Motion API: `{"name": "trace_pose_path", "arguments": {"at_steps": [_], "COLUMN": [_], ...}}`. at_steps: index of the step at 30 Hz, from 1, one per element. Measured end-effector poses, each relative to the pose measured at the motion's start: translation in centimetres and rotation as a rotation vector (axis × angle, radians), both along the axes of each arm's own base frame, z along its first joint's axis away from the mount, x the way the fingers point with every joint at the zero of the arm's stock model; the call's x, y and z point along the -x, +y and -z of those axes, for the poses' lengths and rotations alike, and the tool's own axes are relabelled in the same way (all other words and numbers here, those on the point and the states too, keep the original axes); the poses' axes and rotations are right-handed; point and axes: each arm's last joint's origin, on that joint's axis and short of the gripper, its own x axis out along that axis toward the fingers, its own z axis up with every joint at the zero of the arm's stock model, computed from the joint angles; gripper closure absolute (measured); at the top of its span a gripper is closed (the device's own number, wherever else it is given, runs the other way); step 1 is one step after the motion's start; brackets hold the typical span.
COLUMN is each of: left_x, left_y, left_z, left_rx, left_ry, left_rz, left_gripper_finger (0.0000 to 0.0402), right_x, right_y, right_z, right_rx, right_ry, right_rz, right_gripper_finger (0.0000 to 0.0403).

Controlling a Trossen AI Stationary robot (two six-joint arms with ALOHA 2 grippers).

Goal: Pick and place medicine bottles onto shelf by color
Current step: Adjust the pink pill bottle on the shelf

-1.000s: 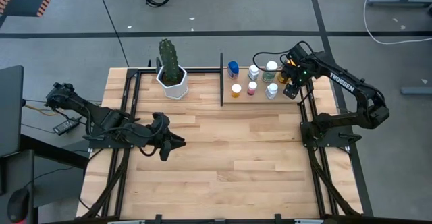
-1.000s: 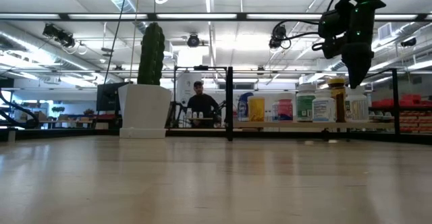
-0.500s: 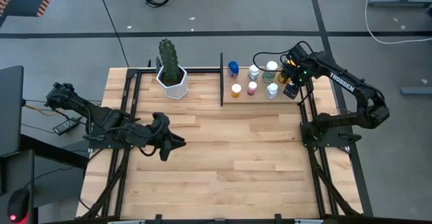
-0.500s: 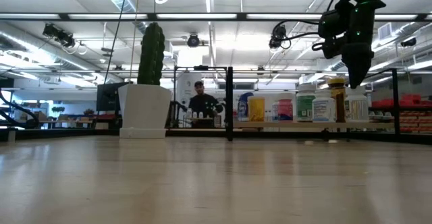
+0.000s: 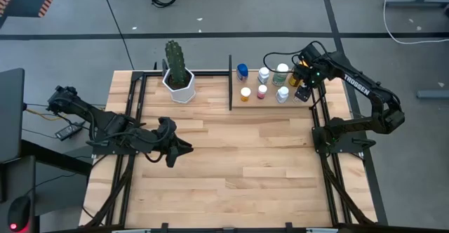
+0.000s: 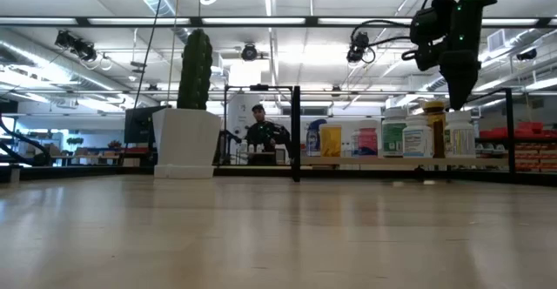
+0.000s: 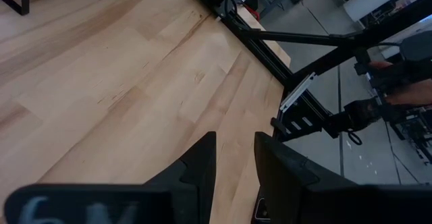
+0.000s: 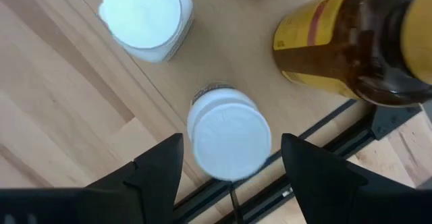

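From above, the right gripper (image 5: 303,85) hangs over the right end of the shelf (image 5: 272,101), at the far right part of the table (image 5: 231,163). The medicine bottles (image 5: 262,82) stand there in two short rows: a blue one (image 5: 242,71) farthest left, then white-capped ones, an orange-bodied one (image 5: 245,93) and a pink one (image 5: 262,92) in the near row. The left gripper (image 5: 170,143) hangs high over the left middle of the table, well apart from the bottles. A cactus pot (image 5: 179,85) stands at the far edge, left of the shelf's black post.

The level view adds heights: the right gripper (image 6: 459,84) sits above the bottle tops, not touching them, over a white bottle (image 6: 459,137) beside an amber one (image 6: 434,124). Blue, orange, pink and green bodies line up along the shelf board (image 6: 383,159). A person (image 6: 262,132) stands in the room behind. The left arm does not appear here.

The left wrist camera shows its two fingers (image 7: 196,173) with a narrow gap between them, over bare wood, nothing held.

The right wrist camera alone shows the jaws spread wide, fingers (image 8: 158,166) on either side of a white cap (image 8: 228,141) below, without touching it; a second white cap (image 8: 143,15) and the amber bottle (image 8: 351,45) stand near
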Motion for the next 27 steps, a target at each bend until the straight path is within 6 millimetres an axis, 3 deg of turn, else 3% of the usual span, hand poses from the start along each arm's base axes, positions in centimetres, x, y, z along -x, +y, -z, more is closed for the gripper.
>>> {"name": "trace_pose_path", "arguments": {"at_steps": [10,22,27], "left_x": [0.0,0.0,0.0], "left_y": [0.0,0.0,0.0], "left_z": [0.0,0.0,0.0], "left_rx": [-0.005,-0.005,-0.005], "left_ry": [0.0,0.0,0.0], "left_rz": [0.003,0.003,0.003], "left_gripper_finger": [0.0294,0.0294,0.0294], "right_x": [-0.7,-6.3,-8.4], "right_y": [0.4,3.5,3.9], "right_z": [-3.2,-4.6,-5.2], "right_rx": [0.015,0.13,0.253], "right_ry": [-0.087,-0.241,-0.336], "right_rz": [0.1,-0.2,-0.185], "right_gripper_finger": [0.0148,0.0148,0.0148]}}
